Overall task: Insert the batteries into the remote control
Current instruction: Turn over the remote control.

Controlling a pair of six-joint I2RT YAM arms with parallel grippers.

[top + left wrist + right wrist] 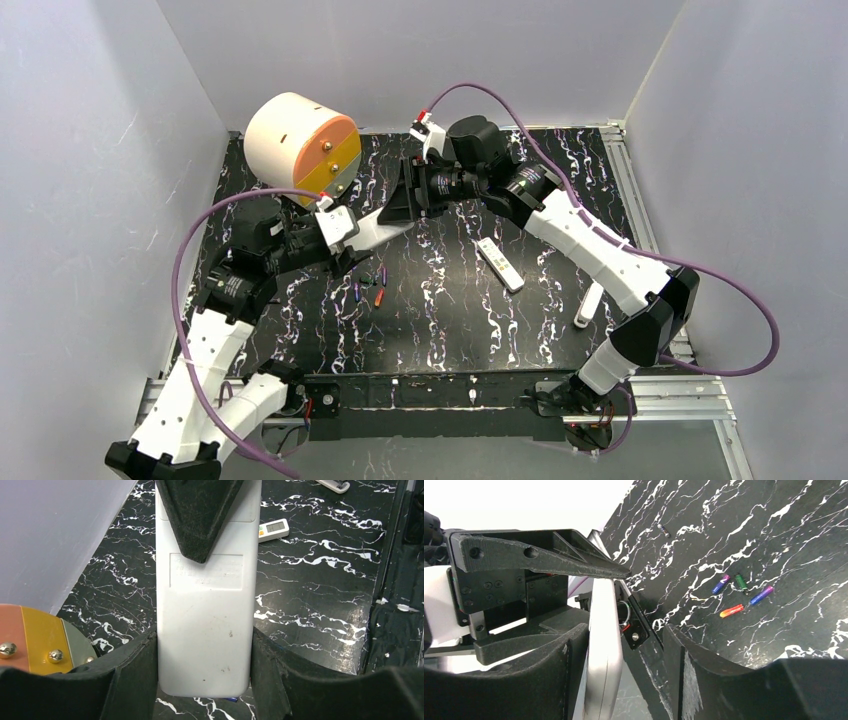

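Note:
A white remote control [202, 605] is clamped by its sides in my shut left gripper [203, 637] and held above the table, pointing at the right arm [385, 222]. My right gripper [624, 630] straddles its far end edge-on. One finger [569, 655] lies against the remote [604, 650], while the other finger [684, 665] stands apart with a gap, so it is open. The batteries [741, 595], purple, green and red-orange, lie loose on the black marbled table [370, 285], below and in front of my left gripper [352, 235].
A second, smaller remote [498, 263] lies on the table's middle right [272, 528]. A white oblong piece [588, 305] rests near the right arm. A big tan and orange cylinder [300, 145] stands at the back left. Walls close in on three sides.

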